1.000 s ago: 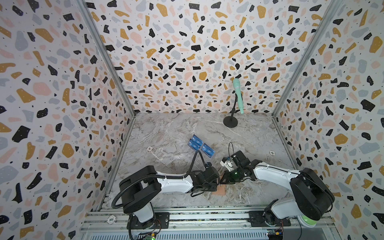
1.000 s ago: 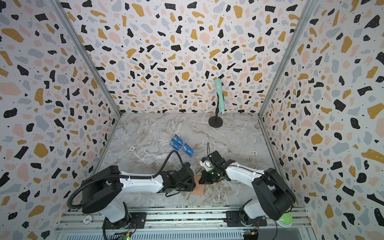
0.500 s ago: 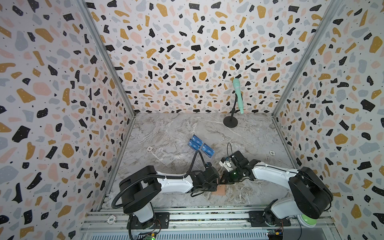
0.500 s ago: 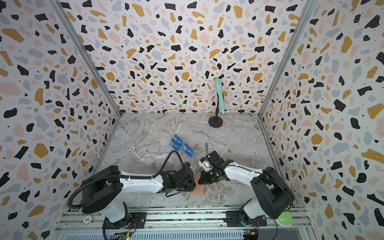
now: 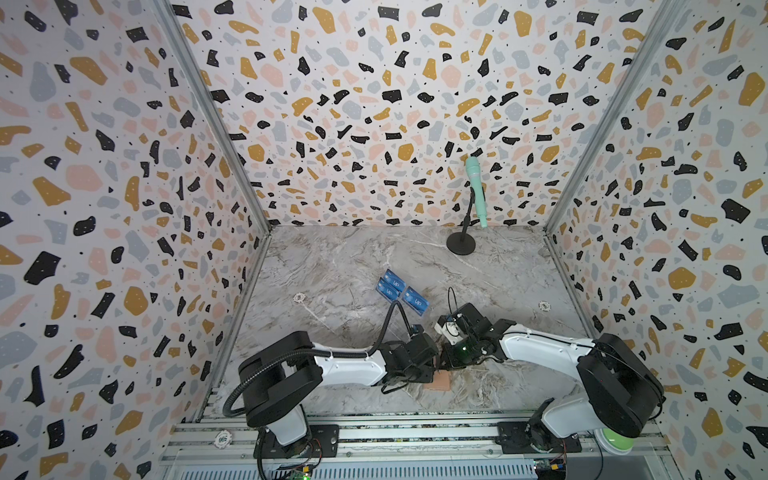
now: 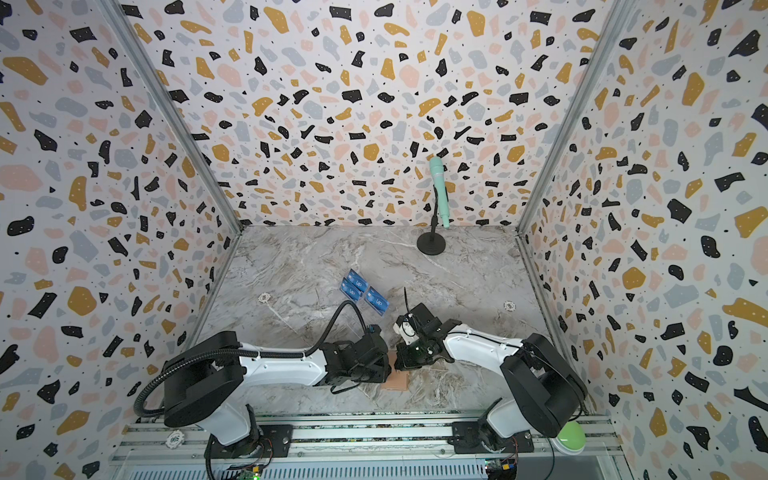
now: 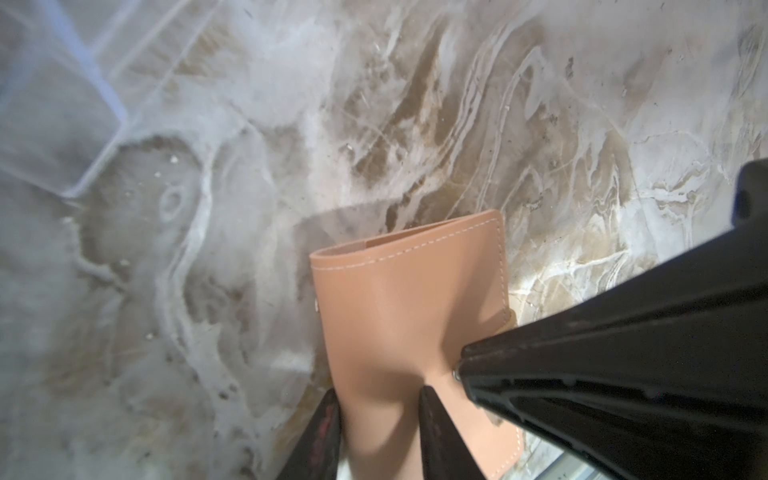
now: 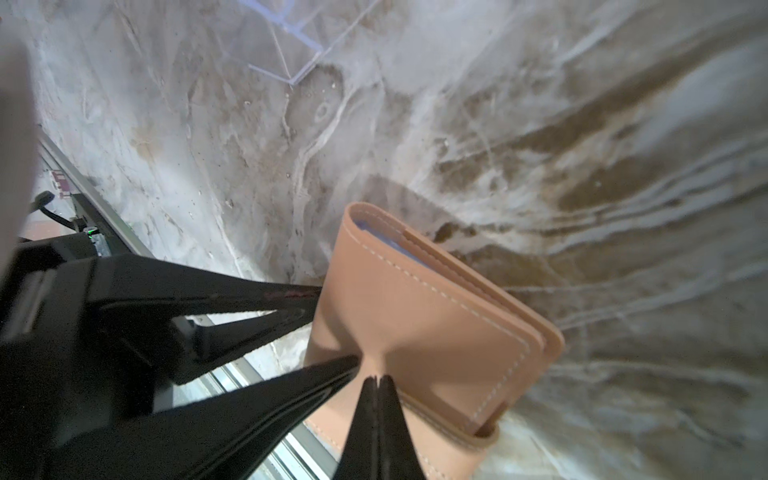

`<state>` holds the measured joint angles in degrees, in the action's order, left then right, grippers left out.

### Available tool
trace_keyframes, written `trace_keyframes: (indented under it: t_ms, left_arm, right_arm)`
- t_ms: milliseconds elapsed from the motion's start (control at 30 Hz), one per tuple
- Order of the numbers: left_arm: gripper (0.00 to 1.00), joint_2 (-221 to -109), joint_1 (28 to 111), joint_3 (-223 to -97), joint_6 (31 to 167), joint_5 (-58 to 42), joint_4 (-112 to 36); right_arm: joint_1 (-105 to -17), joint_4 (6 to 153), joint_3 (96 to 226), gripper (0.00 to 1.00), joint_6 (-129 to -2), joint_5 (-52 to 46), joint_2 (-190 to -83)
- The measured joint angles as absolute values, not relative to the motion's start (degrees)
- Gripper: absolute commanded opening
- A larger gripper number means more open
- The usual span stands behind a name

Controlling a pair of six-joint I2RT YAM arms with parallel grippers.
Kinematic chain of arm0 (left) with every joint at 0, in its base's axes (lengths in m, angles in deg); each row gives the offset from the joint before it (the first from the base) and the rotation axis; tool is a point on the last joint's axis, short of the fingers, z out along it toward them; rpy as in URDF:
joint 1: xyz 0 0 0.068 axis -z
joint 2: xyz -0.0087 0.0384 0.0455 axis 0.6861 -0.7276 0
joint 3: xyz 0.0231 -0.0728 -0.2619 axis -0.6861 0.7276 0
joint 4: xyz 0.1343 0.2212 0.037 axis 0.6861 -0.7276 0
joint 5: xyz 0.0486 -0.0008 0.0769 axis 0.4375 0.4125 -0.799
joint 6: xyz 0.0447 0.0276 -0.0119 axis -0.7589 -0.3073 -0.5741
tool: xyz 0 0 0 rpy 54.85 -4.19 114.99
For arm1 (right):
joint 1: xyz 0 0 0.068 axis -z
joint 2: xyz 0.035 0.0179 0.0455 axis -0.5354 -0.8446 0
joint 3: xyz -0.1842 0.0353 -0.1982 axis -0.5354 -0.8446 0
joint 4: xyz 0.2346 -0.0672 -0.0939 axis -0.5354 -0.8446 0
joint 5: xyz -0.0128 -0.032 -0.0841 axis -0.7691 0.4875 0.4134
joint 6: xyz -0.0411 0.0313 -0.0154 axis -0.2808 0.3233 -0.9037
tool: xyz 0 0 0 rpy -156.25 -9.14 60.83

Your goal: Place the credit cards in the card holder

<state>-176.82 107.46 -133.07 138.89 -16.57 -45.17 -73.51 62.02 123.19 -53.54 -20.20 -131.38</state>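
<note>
I'm at the opening step: the card holder (image 8: 436, 324) is folded shut on the near middle of the table (image 5: 353, 266), and no card is in either gripper. Both arms meet over it.

The left gripper (image 7: 380, 432) has its jaws partly spread and pinching the cover between them. The salmon leather bunches and narrows where they squeeze it. The right gripper (image 8: 376, 399) comes in from the right with its jaws pressed together, their tip touching the cover just where a crease runs into it. I cannot tell whether they have nipped a fold of leather or only press on it.

The credit cards (image 5: 402, 291), three blue ones with white lettering, sit well apart from the holder, farther back and a little to the left. They look propped up by the clear stand (image 7: 62, 124).

As I judge it, the next move calls for one side to pin the lower half down while the other peels the top cover up and over, so the inner sleeves lie exposed. The cover is soft and buckles easily, so a pull off-line could drag the whole holder across the table instead of opening it. Only then is a card worth fetching.
</note>
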Motion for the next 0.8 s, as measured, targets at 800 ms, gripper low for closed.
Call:
trace_keyframes:
  t_ms: [800]
  left_arm:
    - [0.34,-176.65,107.57,-132.59,139.09,-16.77,-44.41]
  right_arm:
    - [-74.17,64.03,121.77,0.00,-50.44,-16.68,-128.54]
